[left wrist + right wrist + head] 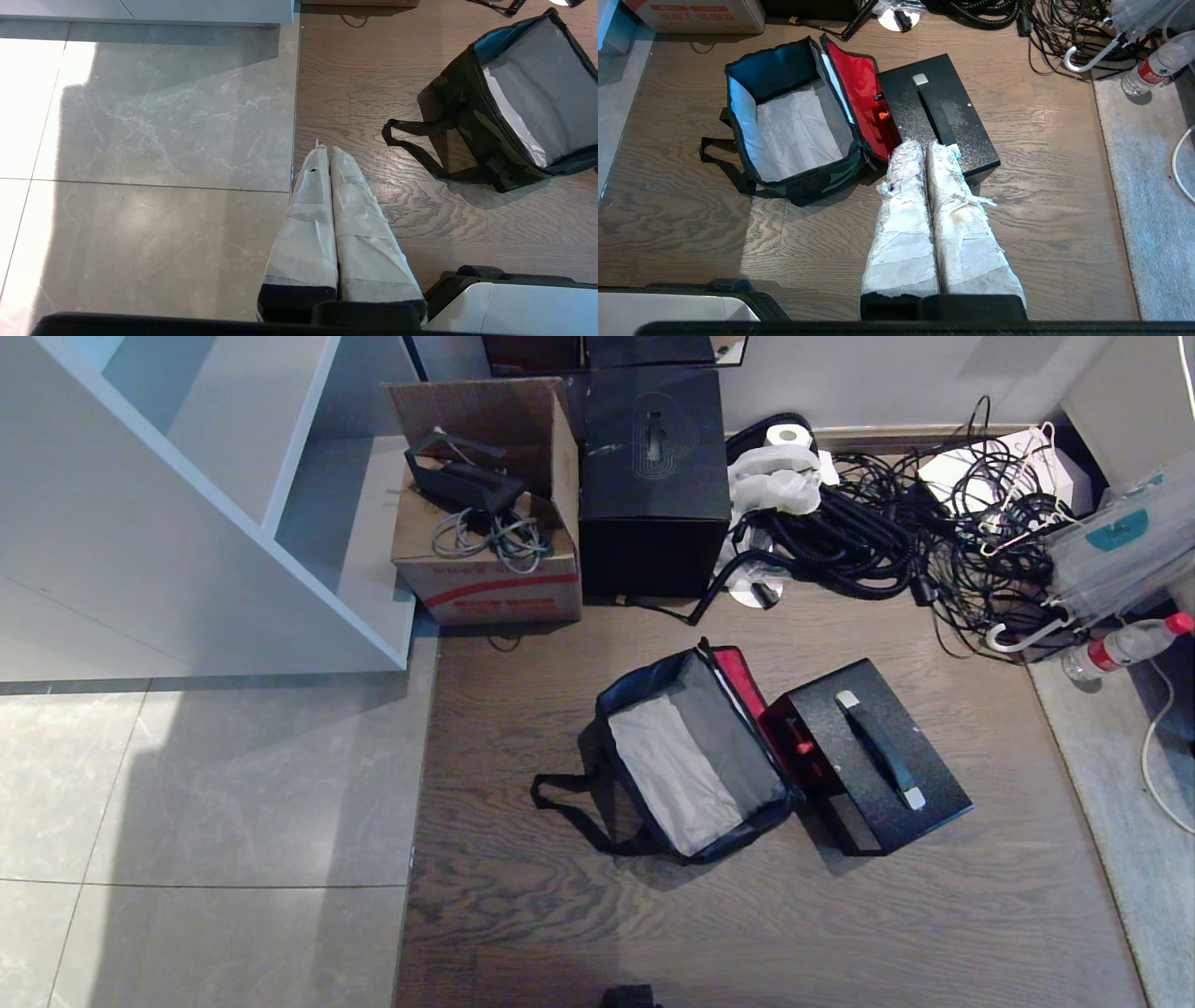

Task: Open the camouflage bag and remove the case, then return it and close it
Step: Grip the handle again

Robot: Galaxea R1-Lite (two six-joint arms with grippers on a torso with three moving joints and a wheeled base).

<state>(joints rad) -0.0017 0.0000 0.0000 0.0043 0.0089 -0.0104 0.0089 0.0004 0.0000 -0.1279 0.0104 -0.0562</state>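
Right gripper [923,148] hangs over the wood floor [653,915], fingers pressed together and empty, nearer than the equally pinched left gripper [325,151] to the black case [868,756] lying touching the unzipped camouflage bag [691,761].

Camouflage bag [691,765]: on the floor, open, ahead-left of the right gripper [924,148]. Case [868,756]: touching the bag's lid side, directly ahead of those jaws. Left gripper [327,151]: left of bag, apart.

carton [485,555], blk box [653,476], cables [896,537]
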